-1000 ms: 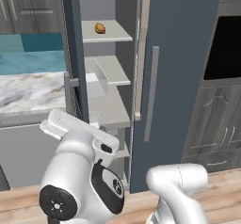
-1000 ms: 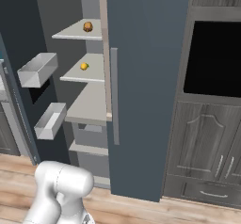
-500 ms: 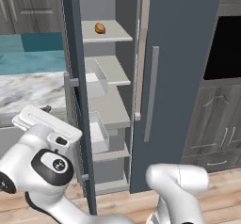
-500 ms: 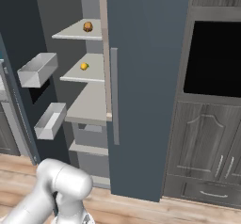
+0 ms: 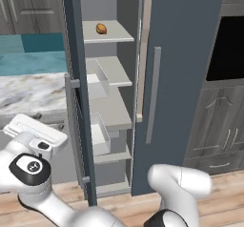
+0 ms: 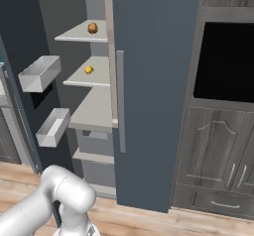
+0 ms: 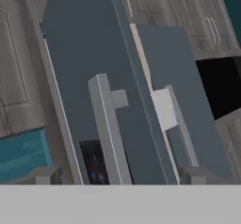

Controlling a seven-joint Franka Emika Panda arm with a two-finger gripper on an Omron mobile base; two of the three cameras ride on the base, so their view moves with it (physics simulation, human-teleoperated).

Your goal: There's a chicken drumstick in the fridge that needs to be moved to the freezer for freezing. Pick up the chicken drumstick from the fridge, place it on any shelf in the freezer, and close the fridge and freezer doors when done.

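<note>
Two finger tips of the gripper (image 7: 120, 177) stand wide apart and hold nothing, facing the outer face of the open slate-blue freezer door (image 7: 80, 53) with its vertical grey bar handle (image 7: 108, 129) and black light panel (image 7: 96, 164). The small golden-brown chicken drumstick (image 5: 101, 28) lies on the top off-white shelf (image 5: 119, 35) of the freezer; the plain fridge door (image 5: 186, 54) is shut. Judged remaining step: shut the freezer door. Hazards: a spread finger may snag the handle, an off-centre push may slide off the slab, or a weak push may leave the door ajar.
</note>
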